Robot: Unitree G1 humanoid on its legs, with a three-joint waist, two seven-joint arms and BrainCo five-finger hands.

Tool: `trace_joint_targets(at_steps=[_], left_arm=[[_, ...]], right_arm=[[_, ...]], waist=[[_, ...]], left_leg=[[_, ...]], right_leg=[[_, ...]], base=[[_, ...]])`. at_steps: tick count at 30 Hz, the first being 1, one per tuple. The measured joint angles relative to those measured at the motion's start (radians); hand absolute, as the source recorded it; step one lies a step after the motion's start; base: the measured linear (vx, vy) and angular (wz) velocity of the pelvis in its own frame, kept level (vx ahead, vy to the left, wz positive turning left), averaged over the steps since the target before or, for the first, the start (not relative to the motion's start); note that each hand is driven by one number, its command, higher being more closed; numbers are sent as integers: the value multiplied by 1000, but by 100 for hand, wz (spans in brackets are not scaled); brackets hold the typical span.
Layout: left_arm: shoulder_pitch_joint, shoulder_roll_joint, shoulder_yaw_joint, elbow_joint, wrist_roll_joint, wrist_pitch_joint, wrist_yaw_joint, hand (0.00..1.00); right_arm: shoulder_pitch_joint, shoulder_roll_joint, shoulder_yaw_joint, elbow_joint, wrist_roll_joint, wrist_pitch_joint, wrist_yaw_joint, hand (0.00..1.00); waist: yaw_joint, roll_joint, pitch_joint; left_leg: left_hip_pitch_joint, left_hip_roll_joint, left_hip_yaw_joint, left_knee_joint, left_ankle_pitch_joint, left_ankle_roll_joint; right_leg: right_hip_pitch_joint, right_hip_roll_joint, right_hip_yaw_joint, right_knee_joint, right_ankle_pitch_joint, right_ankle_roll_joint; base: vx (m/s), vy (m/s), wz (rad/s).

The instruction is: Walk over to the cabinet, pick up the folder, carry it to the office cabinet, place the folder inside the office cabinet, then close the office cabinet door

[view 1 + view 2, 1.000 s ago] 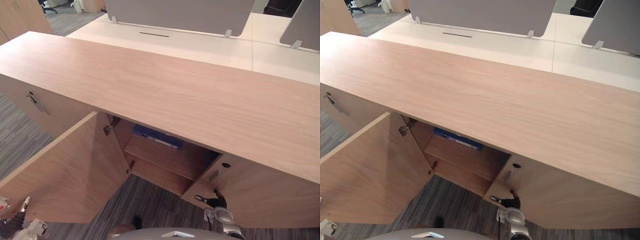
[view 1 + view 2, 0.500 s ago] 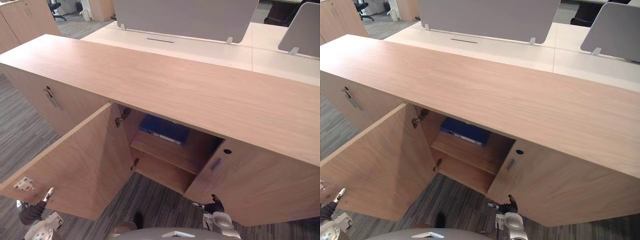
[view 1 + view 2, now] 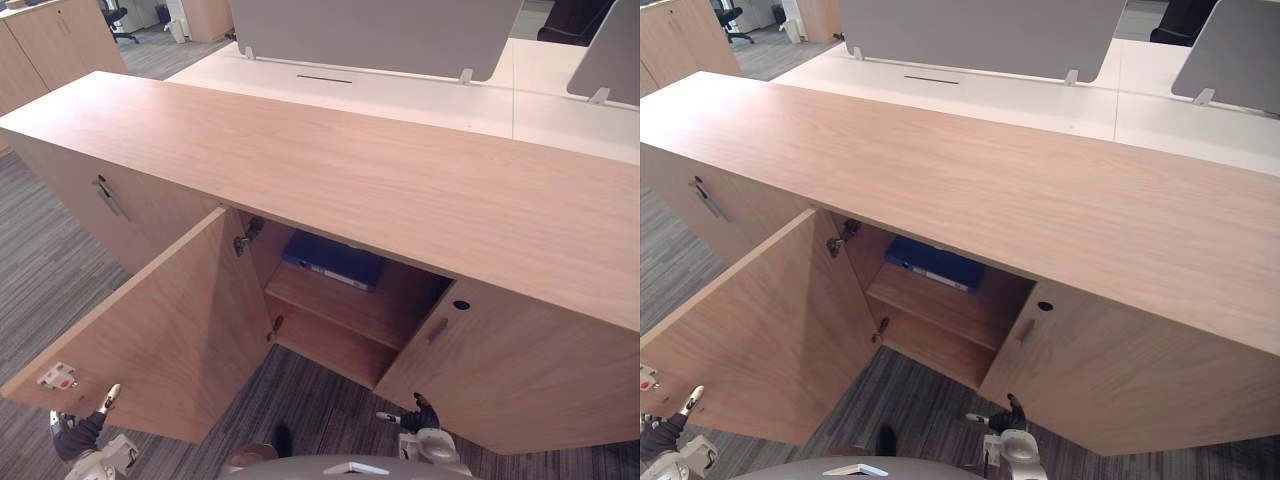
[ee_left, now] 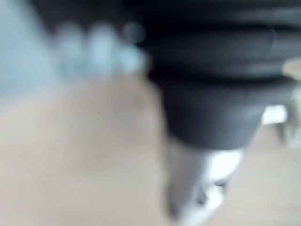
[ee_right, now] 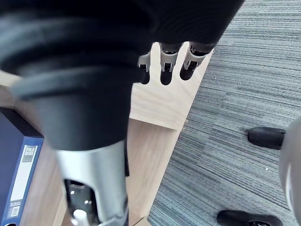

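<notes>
The blue folder (image 3: 335, 262) lies flat on the upper shelf (image 3: 345, 308) inside the long wooden office cabinet (image 3: 330, 160); it also shows beside my right arm in the right wrist view, folder (image 5: 19, 169). The cabinet's left door (image 3: 170, 320) stands wide open toward me. My left hand (image 3: 85, 435) hangs low by that door's outer corner, one finger straight, holding nothing. My right hand (image 3: 420, 412) hangs low in front of the closed right door (image 3: 500, 370), its fingers (image 5: 164, 66) relaxed and empty.
The closed right door carries a small handle (image 3: 437, 328) and a lock hole (image 3: 461, 304). Another closed door with a bar handle (image 3: 110, 198) lies further left. White desks with grey screens (image 3: 380, 30) stand behind the cabinet. Grey striped carpet (image 3: 310, 410) covers the floor.
The whole picture has shifted, so the camera has moved; more of the folder and shelf shows now. Both hands stay low and empty, and the left door stays wide open.
</notes>
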Motion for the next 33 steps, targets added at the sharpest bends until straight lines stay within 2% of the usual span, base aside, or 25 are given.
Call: trace_joint_targets(at_steps=[5, 8, 9, 10, 11, 12, 14, 15, 16, 17, 18, 19, 20, 21, 22, 23, 24, 25, 26, 28, 29, 30, 31, 32, 33], left_arm=[[7, 10, -58, 0, -13, -1, -1, 0], [15, 27, -114, -15, -41, -2, -4, 0], [13, 27, -129, -25, -43, -2, -8, 0], [21, 12, -147, -26, -45, 0, -15, 0], [28, 3, -156, -27, -45, 2, -19, 0], [29, 0, -176, -24, -46, 6, -31, 0], [36, 5, -216, -24, -46, 9, -54, 0], [48, 10, -245, -24, -46, 12, -73, 0], [51, 1, -262, -28, -45, 15, -76, 0], [51, -6, -261, -21, -45, 22, -76, 0], [52, -7, -262, -20, -44, 34, -76, 0], [52, -6, -263, -20, -43, 34, -76, 0], [61, -3, -261, -20, -43, 37, -75, 0], [65, -3, -261, -20, -42, 38, -75, 0], [69, -3, -261, -20, -42, 38, -75, 0], [71, -1, -263, -20, -42, 41, -75, 0], [78, -14, -266, -20, -41, 41, -75, 0], [83, -42, -265, -15, -39, 43, -75, 0], [83, -47, -280, -15, -36, 42, -78, 0], [73, -35, -325, -23, -20, 40, -95, 0], [75, -30, -342, -31, -17, 41, -99, 0], [86, -26, -374, -48, -18, 42, -110, 0], [93, -6, -395, -86, -16, 43, -112, 0], [72, -13, -418, -80, -16, 45, -114, 0], [70, -50, -472, -77, -15, 48, -135, 0]], right_arm=[[13, 0, 9, 0, 0, 0, 1, 0], [22, -1, 8, 0, 1, -1, 1, 0], [22, 6, 6, 2, 1, -3, 0, 0], [25, 1, -2, 3, 2, -2, 0, 0], [23, -8, -3, -2, 2, -4, 0, 0], [30, -14, -10, 1, 12, -5, 0, 0], [31, -14, -15, -1, 15, -8, 0, 0], [31, 4, -19, 0, 19, -9, 2, 0], [27, 12, -40, -2, 19, -13, 3, 0], [18, 6, -45, 2, 20, -16, 2, 0], [21, 13, -51, -5, 20, -11, 2, 0], [20, 23, -52, -8, 20, -9, 2, 0], [17, 24, -51, -11, 19, 0, 2, 0], [16, 24, -49, -12, 18, 1, 2, 0], [18, 29, -46, -14, 17, 1, 2, 0], [26, 41, -39, -37, 16, 0, 1, 0], [22, 33, -38, -40, 15, 0, 1, 0], [16, 19, -33, -40, 8, 5, 1, 0], [-10, 9, -33, -39, 7, 4, 1, 0], [-14, 11, -43, -36, 7, 6, -1, 0], [-11, 14, -45, -37, 7, 6, -1, 0], [-3, 21, -46, -36, 8, 9, 0, 0], [5, 68, -37, -33, 8, 5, 0, 0], [-10, 65, -39, -29, 8, 0, 1, 0], [-12, 23, -31, -38, 10, -2, 2, 0]], waist=[[0, 6, -3], [-5, 8, -8], [-10, -14, -4], [-9, -5, -7], [-10, 5, -7], [-21, 19, -12], [-32, 13, -18], [-39, -13, -24], [-45, 2, -31], [-51, -3, -29], [-62, -18, -31], [-63, -24, -29], [-59, -35, -27], [-59, -39, -25], [-60, -55, -24], [-74, -76, -18], [-67, -52, -22], [-64, -17, -17], [-70, -3, -15], [-68, 27, -7], [-69, 24, -10], [-68, -15, -31], [-70, -138, -54], [-69, -121, -50], [-53, -15, -56]], left_leg=[[-29, 2, 4, 0, 6, -1], [-65, -1, 10, 6, -5, -3], [-105, -12, 33, 56, -22, 22], [-130, -10, 38, 209, -73, 51], [-116, 0, 31, 225, -122, 20], [-98, -8, 39, 193, -144, 15], [-94, -25, 52, 165, -138, 7], [-93, -47, 51, 134, -135, 0], [-125, -38, 39, 199, -128, 22], [-113, -47, 38, 160, -119, 34], [-109, -56, 63, 104, -81, 10], [-109, -59, 73, 83, -70, 8], [-108, -57, 118, 43, -67, 6], [-106, -59, 128, 35, -77, 15], [-103, -70, 137, 31, -91, 15], [-140, -87, 126, 175, -111, 50], [-127, -69, 129, 173, -161, 65], [-126, -31, 186, 142, -144, 76], [-135, 7, 205, 132, -122, 85], [-131, 42, 204, 115, -103, 58], [-127, 41, 202, 101, -97, 46], [-126, 6, 196, 69, -113, -14], [-177, -69, 195, 166, -148, 18], [-240, -46, 152, 367, -145, 134], [-246, 63, 93, 470, -312, 37]], right_leg=[[-35, 1, 5, 11, 2, -1], [-99, -6, 18, 68, -19, -1], [-135, -32, 26, 78, -23, -5], [-153, -51, 33, 87, -22, -4], [-158, -48, 39, 97, -22, -1], [-167, -47, 62, 116, -15, 6], [-174, -54, 81, 113, -6, 5], [-205, -77, 106, 109, -10, -2], [-238, -68, 111, 117, -4, 4], [-249, -64, 121, 116, 12, 5], [-272, -64, 153, 99, 73, 23], [-283, -63, 166, 87, 94, 31], [-309, -52, 207, 58, 146, 21], [-320, -51, 215, 58, 153, 15], [-338, -57, 223, 65, 142, -10], [-359, -77, 221, 74, 113, -28], [-352, -58, 208, 57, 102, -51], [-358, -51, 149, 87, 74, -70], [-402, -47, 65, 224, 73, -71], [-393, -15, 1, 352, 38, -55], [-379, -10, 1, 358, 22, -36], [-344, -9, 11, 323, 5, -7], [-350, -90, 59, 202, -24, -11], [-378, -95, 48, 212, 13, 0], [-375, 5, 54, 160, 27, 1]], base=[[-62, 21, 0], [-108, 57, 8], [-46, 102, -1], [-17, 93, -9], [-2, 113, -16], [-33, 91, 4], [-68, 103, 16], [-40, 126, 6], [-6, 95, -6], [10, 108, -18], [-24, 67, -26], [-146, 129, -71], [-124, 74, -79], [-162, 62, -85], [-108, 52, -50], [-91, 72, -58], [-75, 129, -86], [-91, 101, -91], [-180, 103, -73], [-184, 49, -15], [-135, 23, 5], [-144, 34, -4], [-109, 28, -17], [-167, 16, -66], [-104, 81, -107]])
